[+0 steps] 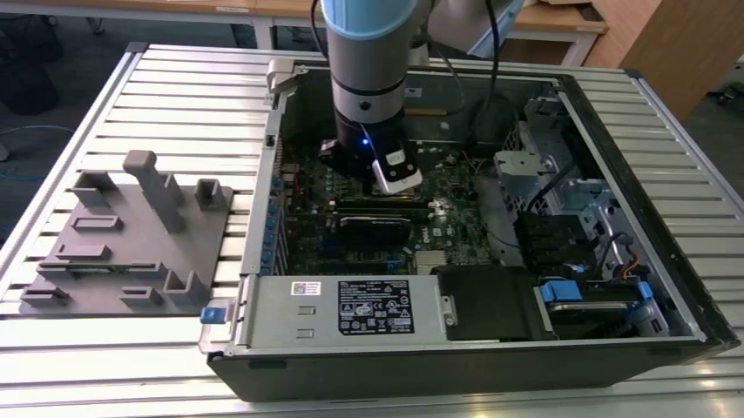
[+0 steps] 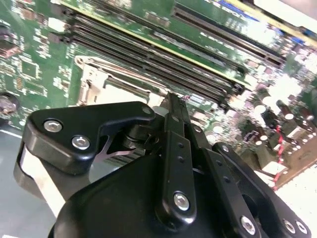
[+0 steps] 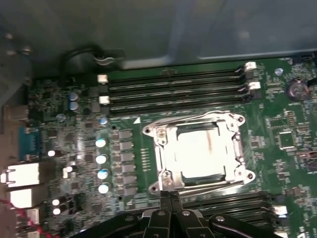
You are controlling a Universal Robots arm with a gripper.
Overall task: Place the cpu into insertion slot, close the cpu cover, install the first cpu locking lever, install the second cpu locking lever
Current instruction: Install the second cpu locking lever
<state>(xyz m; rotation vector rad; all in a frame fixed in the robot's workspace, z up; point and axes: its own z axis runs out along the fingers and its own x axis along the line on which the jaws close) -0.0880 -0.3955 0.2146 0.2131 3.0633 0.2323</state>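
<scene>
Gripper black, matte, bolted linkage; fingers pressed together to a thin blade, holding nothing. Its tip hung just above the near edge of the insertion slot. The cpu, pale, smooth, square, lay flat inside the slot. The cpu cover, a thin bright metal frame, lay closed around it.

Second wrist view gave only a corner of the silvery frame past the finger linkage. Exterior view showed the arm reaching down into the open computer case, over the green motherboard.
</scene>
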